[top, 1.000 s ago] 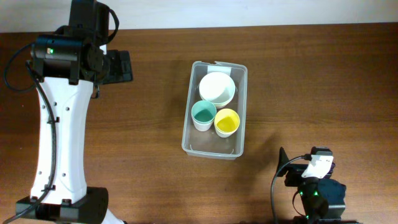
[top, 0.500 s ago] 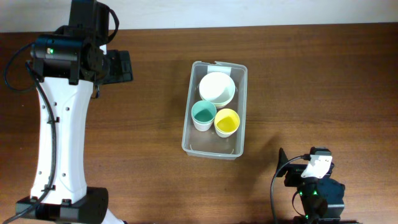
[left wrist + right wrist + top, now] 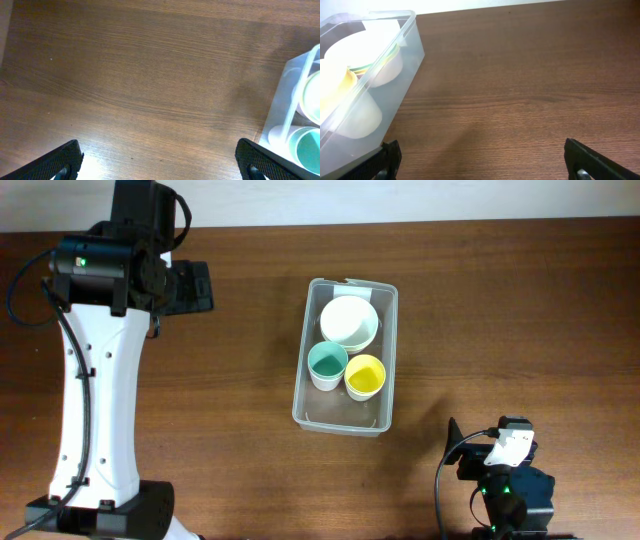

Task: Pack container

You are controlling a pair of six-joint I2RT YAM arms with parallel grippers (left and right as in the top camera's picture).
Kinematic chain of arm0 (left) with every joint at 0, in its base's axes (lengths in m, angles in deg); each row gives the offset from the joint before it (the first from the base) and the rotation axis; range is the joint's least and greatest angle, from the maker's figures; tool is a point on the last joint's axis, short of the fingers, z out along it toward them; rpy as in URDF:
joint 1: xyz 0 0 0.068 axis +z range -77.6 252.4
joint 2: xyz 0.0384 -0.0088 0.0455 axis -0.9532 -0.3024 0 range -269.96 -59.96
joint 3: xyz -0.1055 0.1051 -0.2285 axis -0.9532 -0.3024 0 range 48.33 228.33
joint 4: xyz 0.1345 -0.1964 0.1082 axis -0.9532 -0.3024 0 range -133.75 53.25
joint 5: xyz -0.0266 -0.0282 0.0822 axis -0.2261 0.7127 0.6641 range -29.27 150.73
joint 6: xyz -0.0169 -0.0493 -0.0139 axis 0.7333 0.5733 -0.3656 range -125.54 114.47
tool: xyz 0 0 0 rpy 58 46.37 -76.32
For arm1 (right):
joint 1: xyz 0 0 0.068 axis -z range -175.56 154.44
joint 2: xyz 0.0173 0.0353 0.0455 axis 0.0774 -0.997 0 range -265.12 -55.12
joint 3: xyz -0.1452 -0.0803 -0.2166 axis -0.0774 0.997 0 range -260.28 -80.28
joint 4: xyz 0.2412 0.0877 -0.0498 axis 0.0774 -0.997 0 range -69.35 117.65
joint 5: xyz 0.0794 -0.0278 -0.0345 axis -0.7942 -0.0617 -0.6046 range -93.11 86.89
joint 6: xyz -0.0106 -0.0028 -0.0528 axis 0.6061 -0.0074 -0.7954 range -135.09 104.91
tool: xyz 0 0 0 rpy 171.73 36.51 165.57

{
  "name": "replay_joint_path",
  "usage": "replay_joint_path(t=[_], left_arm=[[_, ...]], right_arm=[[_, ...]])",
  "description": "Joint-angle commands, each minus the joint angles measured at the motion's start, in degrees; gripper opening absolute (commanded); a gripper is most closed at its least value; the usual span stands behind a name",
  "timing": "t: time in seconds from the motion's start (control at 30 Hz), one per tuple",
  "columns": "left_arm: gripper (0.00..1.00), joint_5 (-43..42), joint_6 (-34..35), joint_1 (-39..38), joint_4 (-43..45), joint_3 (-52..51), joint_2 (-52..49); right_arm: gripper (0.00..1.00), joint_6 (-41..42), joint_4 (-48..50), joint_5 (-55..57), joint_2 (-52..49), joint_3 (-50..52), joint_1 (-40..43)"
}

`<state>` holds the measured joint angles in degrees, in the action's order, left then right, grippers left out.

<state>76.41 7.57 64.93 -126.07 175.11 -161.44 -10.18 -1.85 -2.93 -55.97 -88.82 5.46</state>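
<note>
**A:** Where is the container (image 3: 340, 420)?

**B:** From the left gripper (image 3: 162, 162) it sits ahead and off to the right, apart from the fingers. From the right gripper (image 3: 487, 162) it is ahead on the left, with its corner near the left fingertip.

**A:** And the jaws?

**B:** Both pairs are spread wide above the table (image 3: 500, 310).

**A:** What's inside?

**B:** A bowl (image 3: 349, 321), a teal cup (image 3: 327, 363) and a yellow cup (image 3: 365, 375).

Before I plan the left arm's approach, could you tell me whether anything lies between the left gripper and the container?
Nothing visible does: in the left wrist view, only the wooden table shows between the open left gripper and the container.
</note>
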Motion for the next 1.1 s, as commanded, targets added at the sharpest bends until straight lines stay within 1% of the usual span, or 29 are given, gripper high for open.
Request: replay_joint_path(t=[0.0, 0.07, 0.13, 0.23, 0.3, 0.37, 0.57, 0.7, 0.8, 1.07], left_arm=[[1.0, 4.6, 0.1, 0.1, 1.0, 0.6, 2.5], [1.0, 5.3, -0.1, 0.1, 4.0, -0.7, 5.0], [1.0, 4.7, -1.3, 0.1, 9.7, -4.2, 8.7], [1.0, 1.2, -4.8, 0.1, 20.4, -13.4, 15.8], [1.0, -0.8, -7.9, 0.2, 27.5, -21.1, 20.9], [1.0, -0.9, -9.8, 0.2, 33.4, -28.9, 25.8], [1.0, -2.7, -10.4, 4.5, 47.5, -54.6, 43.1], [1.0, -5.6, -10.4, 7.7, 54.0, -69.0, 54.2], [1.0, -7.4, -10.4, 9.4, 56.5, -78.2, 63.2], [1.0, -9.6, -10.4, 9.7, 60.3, -95.5, 81.5]], right_arm=[[0.99, -0.2, 0.2, 0.5, 0.5, 0.5, -0.2], [0.99, -0.2, 0.2, 0.5, 0.5, 0.5, -0.2], [0.99, -0.2, 0.2, 0.5, 0.5, 0.5, -0.2], [0.99, -0.2, 0.2, 0.5, 0.5, 0.5, -0.2], [0.99, -0.2, 0.2, 0.5, 0.5, 0.5, -0.2], [0.99, -0.2, 0.2, 0.5, 0.5, 0.5, -0.2], [0.99, -0.2, 0.2, 0.5, 0.5, 0.5, -0.2], [0.99, -0.2, 0.2, 0.5, 0.5, 0.5, -0.2], [0.99, -0.2, 0.2, 0.5, 0.5, 0.5, -0.2], [0.99, -0.2, 0.2, 0.5, 0.5, 0.5, -0.2]])
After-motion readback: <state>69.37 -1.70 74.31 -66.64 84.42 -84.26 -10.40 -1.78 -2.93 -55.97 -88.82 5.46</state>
